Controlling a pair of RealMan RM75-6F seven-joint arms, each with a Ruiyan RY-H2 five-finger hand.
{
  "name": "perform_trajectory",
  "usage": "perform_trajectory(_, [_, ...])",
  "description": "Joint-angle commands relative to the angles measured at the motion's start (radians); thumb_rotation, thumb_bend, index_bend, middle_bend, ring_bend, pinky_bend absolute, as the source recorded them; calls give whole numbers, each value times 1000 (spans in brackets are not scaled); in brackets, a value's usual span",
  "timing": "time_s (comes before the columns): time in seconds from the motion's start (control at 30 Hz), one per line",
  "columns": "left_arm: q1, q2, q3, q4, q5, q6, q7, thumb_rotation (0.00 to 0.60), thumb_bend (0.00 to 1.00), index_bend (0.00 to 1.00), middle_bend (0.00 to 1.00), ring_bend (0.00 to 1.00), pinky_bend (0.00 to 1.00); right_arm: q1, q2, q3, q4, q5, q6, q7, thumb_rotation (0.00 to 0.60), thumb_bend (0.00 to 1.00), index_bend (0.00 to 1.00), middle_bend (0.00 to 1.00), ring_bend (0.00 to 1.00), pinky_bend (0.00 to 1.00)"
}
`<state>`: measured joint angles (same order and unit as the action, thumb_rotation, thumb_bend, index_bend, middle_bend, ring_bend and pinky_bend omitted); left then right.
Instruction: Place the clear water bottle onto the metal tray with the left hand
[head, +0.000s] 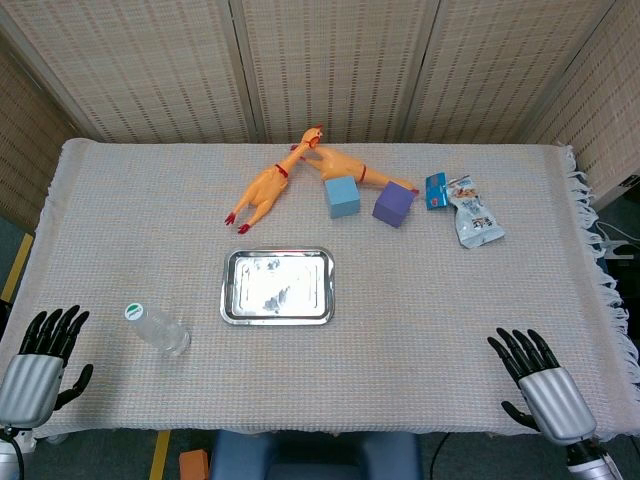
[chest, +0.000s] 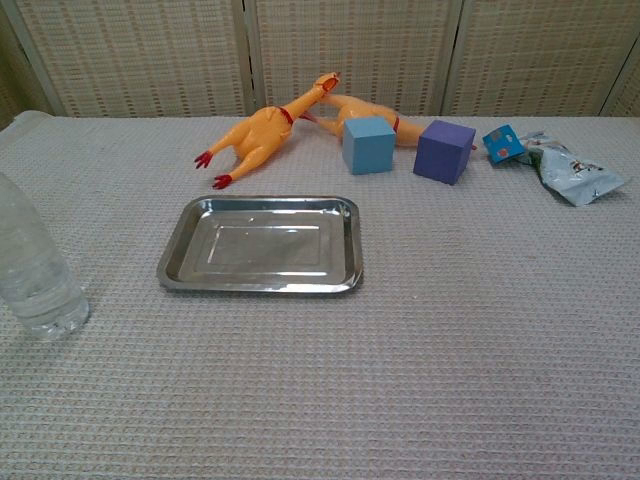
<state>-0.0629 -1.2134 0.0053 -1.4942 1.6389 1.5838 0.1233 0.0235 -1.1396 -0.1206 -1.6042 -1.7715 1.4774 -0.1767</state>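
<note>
Bottle (head: 157, 327) stands on the tabletop (head: 420, 300) at nine o'clock of the tray (head: 277, 287); left hand (head: 45, 358), fingers apart and empty, waits beside it. Reaching and grasping comes next.

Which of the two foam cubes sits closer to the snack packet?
The purple cube: it lies right beside the snack packet, while the light blue cube sits farther away, next to the rubber chickens.

Clear water bottle (head: 158, 328) stands upright left of empty metal tray (head: 277, 286).
</note>
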Motion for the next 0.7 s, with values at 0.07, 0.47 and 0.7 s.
perform_trajectory(0.07, [1,0,1,0,1,1,-1,600,374,0,0,0,0,0,-2,-2,1,-1,-4,-4,600,90,0,0,0,0])
perform_trajectory(0.47, [10,-79,-36,99,16,131,-492,600,370,0,0,0,78,4,-2,1,3,-13,10,12,600,90,0,0,0,0])
perform_trajectory(0.7, [12,-89,-6,116,-62,31,-972,600,369,0,0,0,81,-13,-12,0,71,-129,168,132,600,90,0,0,0,0])
